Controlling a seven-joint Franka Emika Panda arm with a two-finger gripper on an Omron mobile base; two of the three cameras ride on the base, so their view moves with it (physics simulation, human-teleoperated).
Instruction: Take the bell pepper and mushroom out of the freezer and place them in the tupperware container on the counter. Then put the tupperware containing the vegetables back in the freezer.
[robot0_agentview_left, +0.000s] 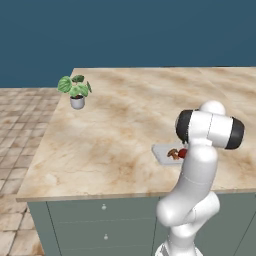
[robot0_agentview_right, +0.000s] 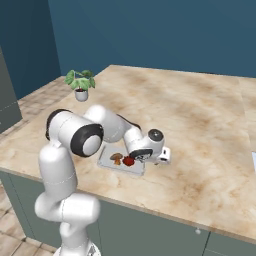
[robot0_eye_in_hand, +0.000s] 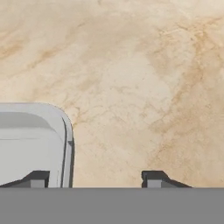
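Both base views look forward and down from behind the arm — left and right — sharing the counter (robot0_agentview_left: 115, 130) near its front edge; the hand view looks close down onto it.

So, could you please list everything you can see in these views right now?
counter: one, beige-and-cream marbled, over grey-green drawers.
tupperware container: one, light grey, on the counter near its front edge.
mushroom: one, tan-brown, inside the container.
bell pepper: one, red, inside the container beside the mushroom.
potted plant: one, green in a white pot, at the counter's far left.
gripper: one, dark fingertips apart, straddling the container's rim; not closed on it.
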